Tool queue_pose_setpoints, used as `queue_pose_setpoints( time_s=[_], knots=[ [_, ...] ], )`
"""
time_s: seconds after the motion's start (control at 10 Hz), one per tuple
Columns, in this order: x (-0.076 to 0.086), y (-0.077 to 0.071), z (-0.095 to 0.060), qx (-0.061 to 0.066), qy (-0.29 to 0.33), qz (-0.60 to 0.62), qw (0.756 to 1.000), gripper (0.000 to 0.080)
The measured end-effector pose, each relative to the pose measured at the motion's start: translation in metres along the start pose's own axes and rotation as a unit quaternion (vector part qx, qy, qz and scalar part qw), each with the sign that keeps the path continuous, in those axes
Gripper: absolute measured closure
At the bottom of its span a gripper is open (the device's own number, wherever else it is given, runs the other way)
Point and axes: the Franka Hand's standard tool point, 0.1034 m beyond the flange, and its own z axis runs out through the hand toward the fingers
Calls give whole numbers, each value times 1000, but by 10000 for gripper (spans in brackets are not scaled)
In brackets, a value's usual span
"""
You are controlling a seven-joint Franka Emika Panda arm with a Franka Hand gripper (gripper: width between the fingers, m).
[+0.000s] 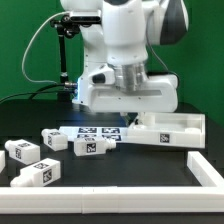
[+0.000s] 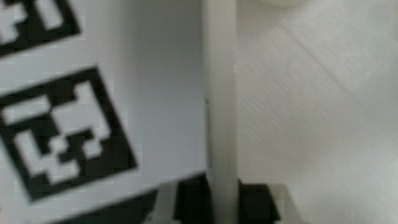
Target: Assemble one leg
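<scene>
Several legs lie at the exterior view's left: small white tagged blocks, one [image 1: 90, 147] nearest the arm, another [image 1: 55, 140] beside it, three more [image 1: 18, 152] [image 1: 33, 175] farther left. My gripper [image 1: 128, 118] is low over the left end of the large white rimmed tray [image 1: 165, 138], apart from every leg. In the wrist view my gripper [image 2: 222, 200] has a dark pad on each side of the tray's thin upright wall [image 2: 217, 100] and is shut on it. No leg shows in the wrist view.
The marker board [image 1: 88, 130] lies under the arm, between the legs and the tray. A white rail [image 1: 110, 190] runs along the front and turns back at the right [image 1: 205, 165]. Black tags [image 2: 63, 130] show beside the wall in the wrist view.
</scene>
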Motion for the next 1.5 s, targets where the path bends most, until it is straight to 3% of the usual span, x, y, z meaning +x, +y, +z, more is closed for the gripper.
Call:
queue_pose_setpoints(
  time_s=[0.2,0.4,0.6,0.7,0.9,1.0,1.4,1.5],
  knots=[
    [7,4,-41,-6,4,-19,1000,746],
    [5,6,-28,-7,4,-14,1000,745],
    [7,9,-27,-8,3,-29,1000,745],
    [13,25,-27,-10,-9,-71,997,745],
    [41,48,-57,-15,-27,-125,992,745],
    [50,46,-59,-18,-26,-133,991,745],
    [46,48,-52,-20,-33,-134,990,745],
    [52,52,-46,-33,-40,-150,987,745]
  ],
)
